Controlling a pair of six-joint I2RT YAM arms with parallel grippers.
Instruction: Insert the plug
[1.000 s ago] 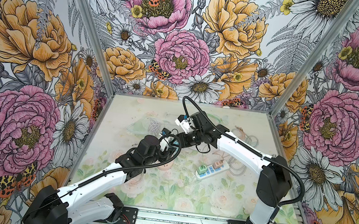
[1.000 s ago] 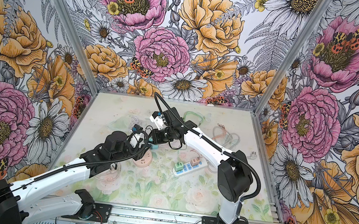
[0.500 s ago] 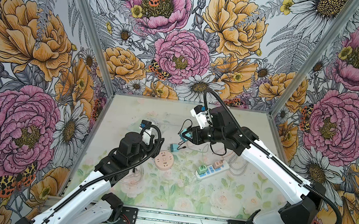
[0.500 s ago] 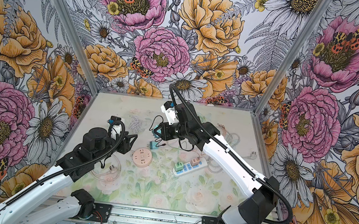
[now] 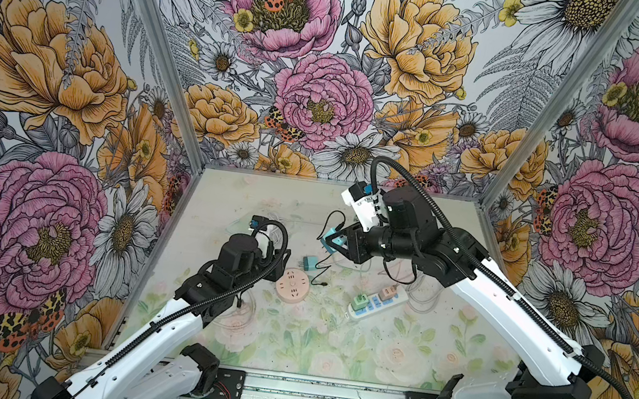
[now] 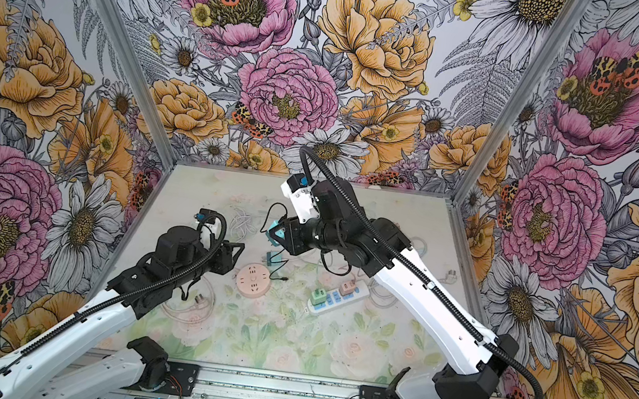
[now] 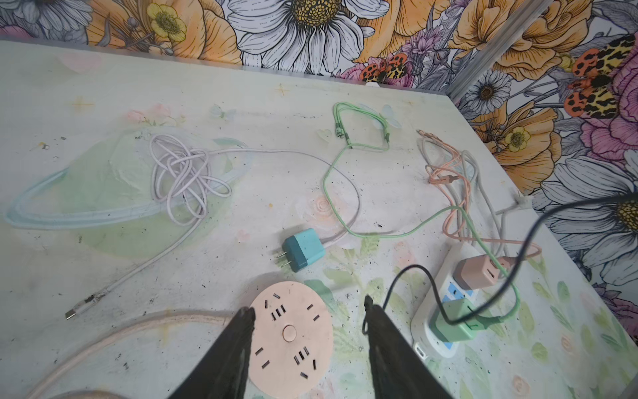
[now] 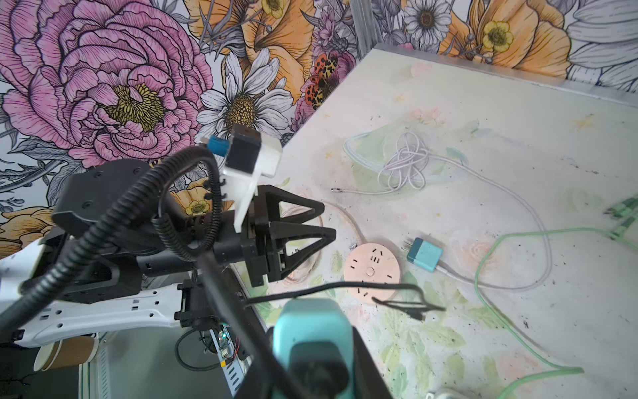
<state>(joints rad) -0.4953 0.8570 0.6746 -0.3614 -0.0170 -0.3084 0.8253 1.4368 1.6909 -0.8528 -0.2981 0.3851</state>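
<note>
Counted two grippers. Found the right gripper [image 5: 329,244] clenched on one teal plug [image 8: 312,328], held up off the table [image 5: 331,349], just beyond the blue charger [image 7: 303,249] and not in any outlet. Traced one black cable [image 8: 345,286] from that plug down to the surface, its free end lying near the round pink socket [image 7: 291,338].

Found the left gripper [image 8: 328,221] released, jaws spread wide, nothing gripped. In the left wrist view, seen poised over the round pink socket with that socket showing between the jaws. Contact with it not determinable.

Logged two outlet units, lying apart: the round pink socket and one white power strip [image 5: 372,307].

Logged three chargers besides the held plug:
- the blue charger, loose on its side, prongs toward the round pink socket
- one green charger [image 5: 359,300], seated in the strip
- one pink charger [image 5: 386,293], seated in the strip

Logged three further thin cables on the table:
- one white cable [image 7: 186,179], tangled
- one green cable [image 7: 345,165]
- one pink cable [image 7: 448,176]
</note>
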